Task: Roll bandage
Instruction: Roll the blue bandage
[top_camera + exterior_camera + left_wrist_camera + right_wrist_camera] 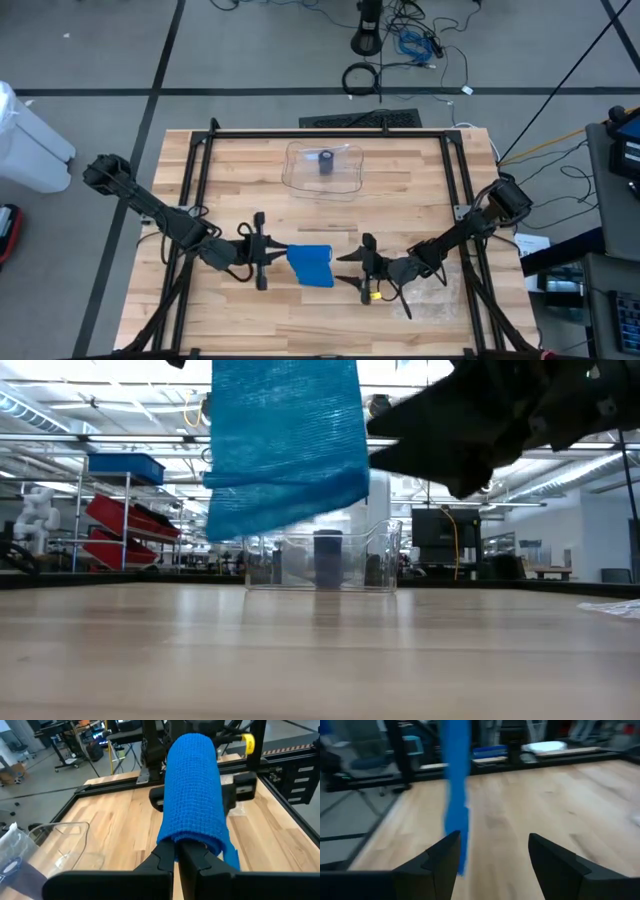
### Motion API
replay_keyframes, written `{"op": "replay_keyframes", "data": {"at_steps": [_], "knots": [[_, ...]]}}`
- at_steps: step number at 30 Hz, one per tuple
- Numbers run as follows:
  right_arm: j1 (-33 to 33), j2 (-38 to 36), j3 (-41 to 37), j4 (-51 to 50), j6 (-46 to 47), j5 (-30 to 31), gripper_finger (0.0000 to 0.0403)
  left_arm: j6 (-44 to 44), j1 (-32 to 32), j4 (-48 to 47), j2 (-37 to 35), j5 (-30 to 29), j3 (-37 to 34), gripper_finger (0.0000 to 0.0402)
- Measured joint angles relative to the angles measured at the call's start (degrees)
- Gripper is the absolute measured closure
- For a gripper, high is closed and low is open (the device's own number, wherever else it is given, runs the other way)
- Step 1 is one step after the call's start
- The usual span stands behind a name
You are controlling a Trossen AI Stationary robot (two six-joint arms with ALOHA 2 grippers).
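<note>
Over the middle of the wooden table (240, 190), the left gripper (270, 251) holds its fingers pressed together on an edge of the blue bandage (311, 264), which sticks out beyond them, partly rolled, and hangs clear of the tabletop, as the low view shows. Just to the right of the cloth, the right gripper (352, 268) faces it with its fingers spread apart and nothing between them; in its wrist view the bandage hangs beside one finger (442, 857). Farther back, near the table's far edge, a clear plastic container (324, 168) sits with a dark cylinder (327, 162) standing upright inside it.
</note>
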Motion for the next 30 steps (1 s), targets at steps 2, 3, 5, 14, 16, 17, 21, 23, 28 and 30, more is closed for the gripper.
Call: {"op": "replay_keyframes", "data": {"at_steps": [2, 3, 5, 14, 16, 17, 21, 23, 28, 30], "knots": [[0.0, 0.0, 0.7, 0.0, -0.1, -3.5, 0.0185, 0.0, 0.2, 0.3, 0.5, 0.0, 0.0, 0.0395], [0.0, 0.0, 1.2, 0.0, -0.3, -5.9, 0.0185, 0.0, 0.3, 0.4, 0.8, 0.0, 0.0, 0.0395], [0.0, 0.1, 2.0, -0.1, -1.4, -9.8, 0.0185, 0.0, 0.6, 0.5, 0.8, 0.0, 0.0, 0.0395], [-2.2, 11.5, 9.2, 1.0, 3.6, -2.3, 0.0186, -3.1, 2.2, 1.5, 1.0, 4.6, 0.0, 0.0395], [-2.6, 13.2, 11.0, 1.0, 3.2, -2.6, 0.0188, -3.1, 2.3, 1.1, 1.0, 4.6, 0.0, 0.0395], [-2.6, 13.6, 11.7, 1.1, 2.8, -2.8, 0.0191, -3.3, 2.2, 1.1, 1.0, 4.7, 0.0, 0.0395], [-2.5, 13.5, 12.8, 1.4, 0.8, -2.8, 0.0226, -4.3, 2.2, -0.3, 1.0, 6.4, 0.0, 0.0395], [-2.6, 13.2, 12.8, 1.3, 0.2, -2.9, 0.0272, -4.6, 2.4, -1.4, 1.0, 6.5, 0.0, 0.0395], [-2.5, 13.2, 12.8, -2.1, -1.6, -2.8, 0.039, -7.9, 3.4, -2.4, 1.0, 8.2, 0.0, 0.0395], [-2.5, 13.2, 12.8, -3.8, -0.9, -2.8, 0.0399, -8.9, 3.9, -2.3, 1.0, 9.6, 0.0, 0.0395]]}}
